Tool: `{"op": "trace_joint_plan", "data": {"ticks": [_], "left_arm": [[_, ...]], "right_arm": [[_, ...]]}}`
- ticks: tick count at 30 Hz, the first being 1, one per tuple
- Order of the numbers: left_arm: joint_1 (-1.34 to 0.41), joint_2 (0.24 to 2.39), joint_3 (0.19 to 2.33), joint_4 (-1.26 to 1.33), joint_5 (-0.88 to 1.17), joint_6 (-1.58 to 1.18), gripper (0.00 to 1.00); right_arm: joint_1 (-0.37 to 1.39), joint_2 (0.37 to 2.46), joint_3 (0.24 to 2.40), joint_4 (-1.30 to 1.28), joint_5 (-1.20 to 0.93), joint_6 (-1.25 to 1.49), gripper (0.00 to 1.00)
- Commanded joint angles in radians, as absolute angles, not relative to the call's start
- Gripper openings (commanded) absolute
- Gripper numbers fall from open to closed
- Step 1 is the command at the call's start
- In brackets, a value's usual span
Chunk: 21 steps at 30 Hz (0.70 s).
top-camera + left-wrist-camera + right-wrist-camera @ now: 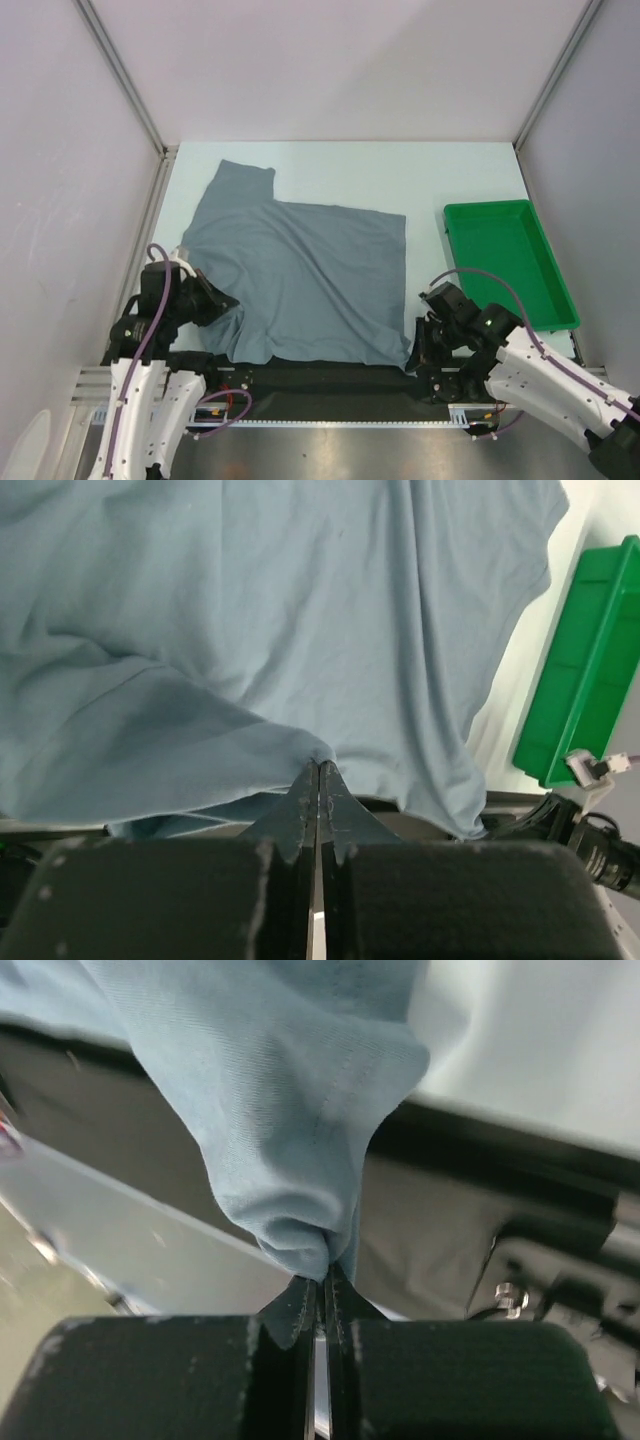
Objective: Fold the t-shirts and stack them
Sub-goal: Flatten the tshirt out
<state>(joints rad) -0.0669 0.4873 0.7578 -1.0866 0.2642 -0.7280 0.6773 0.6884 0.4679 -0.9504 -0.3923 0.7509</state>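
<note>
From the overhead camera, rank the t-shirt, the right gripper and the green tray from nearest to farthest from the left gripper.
1. t-shirt: touching, since the left gripper pinches its near-left edge.
2. right gripper: across the cloth, clamped on the near-right corner.
3. green tray: far right, beyond the cloth's right edge.

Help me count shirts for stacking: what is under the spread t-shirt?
The t-shirt lies on the pale table; no second shirt's edge peeks out. Anything flat beneath the cloth is hidden.
</note>
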Motion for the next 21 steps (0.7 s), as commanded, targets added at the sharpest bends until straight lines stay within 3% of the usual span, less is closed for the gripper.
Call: {"op": "trace_joint_plan", "data": {"ticks": [1, 2, 5, 6, 8, 10, 11, 12, 16, 21], "left_arm": [[-0.075, 0.547, 0.773, -0.98, 0.316, -0.684, 0.0], [-0.078, 0.573, 0.779, -0.973, 0.322, -0.672, 0.0], [-0.13, 0.649, 0.808, -0.93, 0.292, -0.664, 0.04], [-0.155, 0.669, 0.822, -0.924, 0.288, -0.661, 0.09], [-0.167, 0.713, 0.85, -0.913, 0.285, -0.638, 0.3], [-0.166, 0.727, 0.888, -0.928, 0.256, -0.62, 0.41], [-0.166, 0.732, 0.906, -0.925, 0.235, -0.591, 0.53], [-0.164, 0.736, 0.943, -0.93, 0.223, -0.575, 0.73], [-0.166, 0.781, 1.014, -0.908, 0.18, -0.5, 0.77], [-0.167, 0.941, 1.158, -0.769, 0.059, -0.471, 0.62]], "right_arm": [[0.787, 0.641, 0.501, -1.015, -0.373, 0.857, 0.0], [0.801, 0.637, 0.526, -1.028, -0.304, 0.856, 0.02], [0.789, 0.739, 0.613, -0.997, -0.248, 0.804, 0.3], [0.779, 0.841, 0.638, -0.98, -0.255, 0.78, 0.45], [0.776, 0.929, 0.745, -0.96, -0.221, 0.755, 0.63], [0.77, 1.029, 0.829, -0.965, -0.184, 0.685, 0.7], [0.758, 1.06, 0.916, -0.977, -0.137, 0.66, 0.77], [0.743, 1.081, 0.945, -0.986, -0.124, 0.635, 0.81], [0.504, 1.153, 1.02, -0.927, -0.178, 0.549, 0.82], [0.345, 1.349, 1.121, -0.813, -0.129, 0.531, 0.68]]}}
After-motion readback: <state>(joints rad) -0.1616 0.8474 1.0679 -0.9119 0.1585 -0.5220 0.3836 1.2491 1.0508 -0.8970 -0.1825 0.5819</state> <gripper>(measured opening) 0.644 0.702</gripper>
